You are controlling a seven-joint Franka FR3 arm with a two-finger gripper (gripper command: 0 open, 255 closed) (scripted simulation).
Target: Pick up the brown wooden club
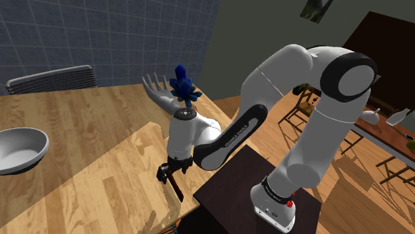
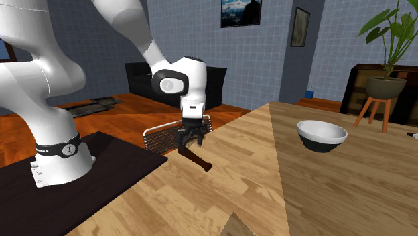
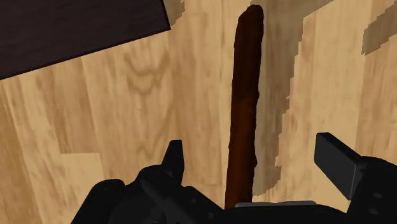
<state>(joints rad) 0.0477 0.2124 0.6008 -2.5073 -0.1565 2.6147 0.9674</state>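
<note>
- The gripper point(image 3: 254, 158) is spread wide, with a finger on either side of the club and neither touching it.
- The brown wooden club point(image 3: 245, 95) lies on the pale wooden tabletop point(image 3: 95, 121), near the dark stand point(image 3: 63, 32).
- It is likely stiff, light and roundish, so it may roll. Clasping across the shaft near its middle should keep it from tipping.

Shoulder view: high, behind stand point(image 1: 233, 193), looking down over table point(image 1: 86, 119); second exterior view: low, from side, facing across table toward bowl point(image 2: 321, 135); wrist view: close above club point(image 3: 245, 95); all share table.
</note>
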